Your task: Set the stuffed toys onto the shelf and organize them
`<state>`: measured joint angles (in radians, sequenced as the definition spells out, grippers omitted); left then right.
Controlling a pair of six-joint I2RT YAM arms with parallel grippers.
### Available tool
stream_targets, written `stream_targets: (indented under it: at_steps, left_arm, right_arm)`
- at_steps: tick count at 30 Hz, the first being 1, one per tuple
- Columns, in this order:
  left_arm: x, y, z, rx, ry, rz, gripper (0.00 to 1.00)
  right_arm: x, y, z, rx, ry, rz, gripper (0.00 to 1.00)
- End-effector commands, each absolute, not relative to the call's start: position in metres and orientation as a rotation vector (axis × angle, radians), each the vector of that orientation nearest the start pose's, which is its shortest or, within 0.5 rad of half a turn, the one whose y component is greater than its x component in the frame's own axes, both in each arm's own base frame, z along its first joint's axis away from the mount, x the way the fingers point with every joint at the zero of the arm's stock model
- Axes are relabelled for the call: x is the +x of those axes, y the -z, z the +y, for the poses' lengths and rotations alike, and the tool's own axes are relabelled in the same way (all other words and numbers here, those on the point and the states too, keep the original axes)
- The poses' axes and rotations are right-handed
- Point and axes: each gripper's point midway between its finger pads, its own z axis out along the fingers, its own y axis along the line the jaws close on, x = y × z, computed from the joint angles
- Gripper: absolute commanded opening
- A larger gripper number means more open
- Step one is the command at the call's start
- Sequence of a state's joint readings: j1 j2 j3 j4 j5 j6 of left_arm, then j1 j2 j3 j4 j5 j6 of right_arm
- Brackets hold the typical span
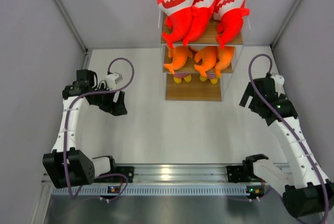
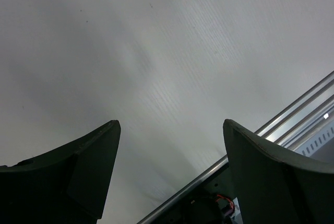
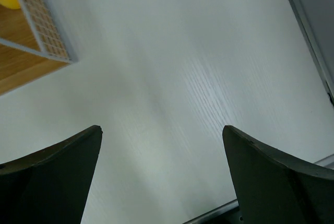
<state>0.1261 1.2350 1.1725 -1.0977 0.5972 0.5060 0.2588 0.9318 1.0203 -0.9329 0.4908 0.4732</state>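
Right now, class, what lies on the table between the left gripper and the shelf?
Nothing. In the top external view, only bare white table separates the open left gripper from the shelf.

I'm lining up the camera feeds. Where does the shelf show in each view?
Top external: shelf at top centre, against the back wall.
Left wrist: not in view.
Right wrist: only a corner of the shelf, at top left.
Shared landmark: the white table.

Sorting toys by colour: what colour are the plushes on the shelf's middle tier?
Orange fish plushes, best seen in the top external view.
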Motion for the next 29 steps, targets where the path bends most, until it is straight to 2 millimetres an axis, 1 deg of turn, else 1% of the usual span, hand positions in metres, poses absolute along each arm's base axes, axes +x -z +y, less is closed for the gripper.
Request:
stream_targets:
  at_steps: [1,2,3,4,6,7,8,10,11,12,16,22,29]
  left_arm:
    - [0.253,-0.174,-0.041,0.597,0.483,2.436,0.86]
    - [0.253,-0.171,-0.04,0.592,0.476,2.439,0.86]
    - [0.252,-0.163,-0.038,0.582,0.467,2.457,0.86]
    - [0.252,-0.16,-0.037,0.57,0.461,2.464,0.86]
    - [0.251,-0.151,-0.034,0.551,0.44,2.488,0.86]
    - [0.253,-0.148,-0.033,0.539,0.429,2.487,0.86]
    - [0.253,-0.146,-0.032,0.534,0.424,2.489,0.86]
    - [0.253,-0.139,-0.031,0.518,0.418,2.503,0.86]
    - [0.253,-0.138,-0.03,0.518,0.418,2.503,0.86]
    - [0.254,-0.135,-0.03,0.517,0.417,2.506,0.86]
    - [0.255,-0.133,-0.03,0.504,0.419,2.512,0.86]
    - [0.255,-0.13,-0.03,0.501,0.423,2.517,0.86]
    - [0.255,-0.127,-0.03,0.498,0.427,2.523,0.86]
  right_arm:
    - [0.235,-0.179,-0.023,0.648,0.146,2.296,0.99]
    - [0.235,-0.176,-0.031,0.697,0.146,2.281,0.99]
    - [0.231,-0.165,-0.051,0.815,0.178,2.256,0.99]
    - [0.233,-0.164,-0.06,0.873,0.188,2.218,0.99]
    - [0.232,-0.156,-0.071,0.987,0.201,2.185,0.99]
    - [0.233,-0.156,-0.073,1.008,0.205,2.175,0.99]
    - [0.235,-0.153,-0.074,1.02,0.212,2.183,0.99]
    - [0.24,-0.156,-0.074,1.017,0.211,2.191,0.99]
    - [0.242,-0.153,-0.074,1.016,0.215,2.212,0.99]
    - [0.244,-0.155,-0.074,1.002,0.217,2.22,0.99]
    - [0.248,-0.152,-0.07,0.978,0.191,2.243,0.99]
    - [0.253,-0.153,-0.063,0.934,0.121,2.213,0.99]
    - [0.257,-0.158,-0.06,0.919,0.08,2.164,0.99]
